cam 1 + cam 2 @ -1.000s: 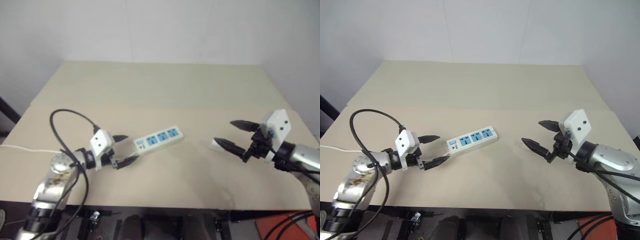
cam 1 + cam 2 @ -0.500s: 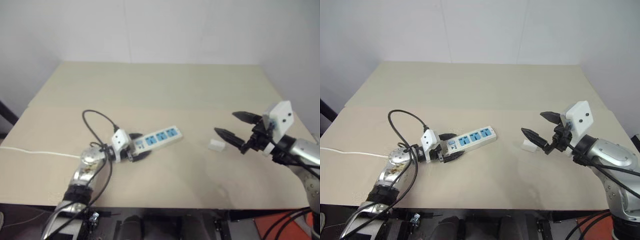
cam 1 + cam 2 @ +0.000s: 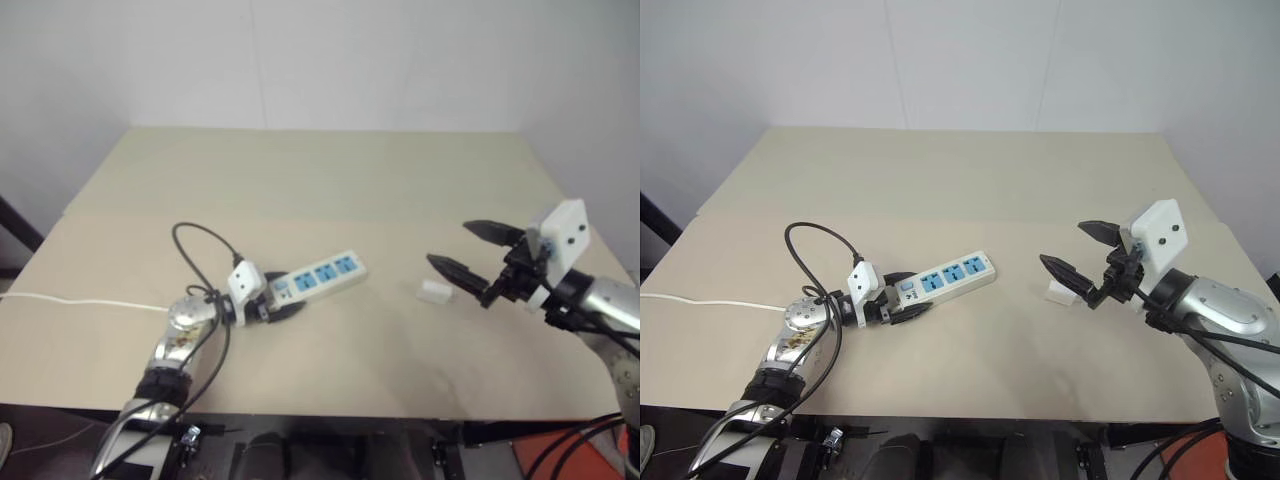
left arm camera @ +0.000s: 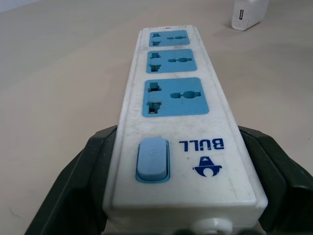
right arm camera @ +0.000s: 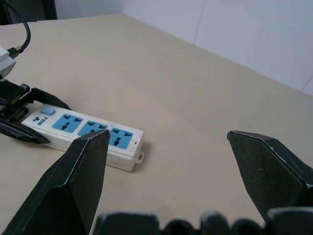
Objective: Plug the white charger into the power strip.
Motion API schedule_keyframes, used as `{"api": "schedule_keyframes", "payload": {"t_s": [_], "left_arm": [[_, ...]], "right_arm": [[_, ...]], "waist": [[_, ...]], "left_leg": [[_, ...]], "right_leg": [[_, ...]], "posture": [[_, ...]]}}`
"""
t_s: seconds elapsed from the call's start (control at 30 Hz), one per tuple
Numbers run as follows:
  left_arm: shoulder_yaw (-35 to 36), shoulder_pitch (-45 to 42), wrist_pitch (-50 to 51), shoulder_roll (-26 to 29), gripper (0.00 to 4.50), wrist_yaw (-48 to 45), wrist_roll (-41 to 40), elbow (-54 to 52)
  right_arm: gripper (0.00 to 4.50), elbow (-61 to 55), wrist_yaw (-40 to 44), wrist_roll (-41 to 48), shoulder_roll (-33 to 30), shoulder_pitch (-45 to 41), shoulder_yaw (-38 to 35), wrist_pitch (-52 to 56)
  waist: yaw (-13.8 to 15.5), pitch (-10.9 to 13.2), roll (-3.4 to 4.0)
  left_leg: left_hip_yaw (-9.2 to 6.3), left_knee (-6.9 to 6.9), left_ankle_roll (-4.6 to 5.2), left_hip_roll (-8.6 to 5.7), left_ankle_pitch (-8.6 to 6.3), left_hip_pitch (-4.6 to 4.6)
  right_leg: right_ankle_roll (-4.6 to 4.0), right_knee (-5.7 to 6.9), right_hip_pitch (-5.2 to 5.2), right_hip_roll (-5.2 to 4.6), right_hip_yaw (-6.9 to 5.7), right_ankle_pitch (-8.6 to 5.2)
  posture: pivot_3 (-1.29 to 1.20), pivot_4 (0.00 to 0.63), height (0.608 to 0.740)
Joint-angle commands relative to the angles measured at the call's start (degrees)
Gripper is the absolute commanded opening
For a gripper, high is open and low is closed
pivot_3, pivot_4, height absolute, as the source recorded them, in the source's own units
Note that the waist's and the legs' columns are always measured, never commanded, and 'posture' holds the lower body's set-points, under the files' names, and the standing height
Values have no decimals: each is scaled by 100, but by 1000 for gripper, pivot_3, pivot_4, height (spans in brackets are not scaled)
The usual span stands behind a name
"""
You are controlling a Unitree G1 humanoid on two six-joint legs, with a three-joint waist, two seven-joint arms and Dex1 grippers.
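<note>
Since a second ago the left hand (image 3: pixel 902 301) has come forward and down to the switch end of the power strip (image 3: pixel 945 279), its black fingers (image 4: pixel 73 191) now set either side of that end, close against it, though a firm clamp cannot be told; the strip lies flat on the tabletop (image 3: pixel 330 190); the right hand (image 3: pixel 1077 255) hovers with fingers spread wide, empty, just beside the white charger (image 3: pixel 434 291), which rests on the tabletop well apart from the strip.
</note>
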Motion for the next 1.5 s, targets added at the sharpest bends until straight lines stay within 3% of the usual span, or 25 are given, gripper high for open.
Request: {"api": "schedule_keyframes", "payload": {"t_s": [0.03, 0.5, 0.77, 0.9, 1.13, 1.5], "left_arm": [[-259, 117, 55, -81, 3313, -289, 53, 171], [-717, 65, -216, 273, 3313, -2163, -361, -778], [-826, 27, -512, 229, 3313, -2096, -125, -328], [-844, 22, -493, 222, 3313, -2078, -121, -320], [-873, 62, -407, 187, 3313, -2044, -132, -375], [-857, 261, -88, 236, 3313, -1905, -184, -816]], "right_arm": [[4500, 74, 141, 32, -156, -307, 32, -62], [4500, 1686, 1445, -644, -612, -1537, 1303, -343], [4500, 2392, 1717, -1508, -1004, -2836, 2932, 1198], [4500, 2512, 2355, -2105, -1398, -3464, 3905, 1389], [4500, 3577, 3188, -3103, -1045, -4479, 5149, 1019], [4500, 4433, 3406, -4234, -367, -4571, 5890, 777]], "waist": [[0, 0, 0], [-14, 7, -7], [-10, 8, -7], [-2, 9, -4], [-8, 8, -4], [-9, 6, -1]], "left_leg": [[0, 0, 0, 0, 0, 0], [2, 0, 2, 0, -1, -22], [2, 0, 3, 1, -2, -21], [3, 0, 3, 1, -2, -29], [7, 0, 3, 1, -2, -33], [9, 15, 3, 0, -1, -78]], "right_leg": [[0, 0, 0, 0, 0, 0], [-2, -7, -18, 0, -1, 1], [-3, -6, -21, -1, -1, 0], [-4, -5, -30, -4, -3, 1], [-3, -2, -40, -3, 0, 1], [-3, 18, -91, -3, 2, 3]], "posture": [[0, 150, 740], [0, 150, 740], [0, 150, 740], [0, 150, 740], [0, 150, 740], [0, 150, 740]]}}
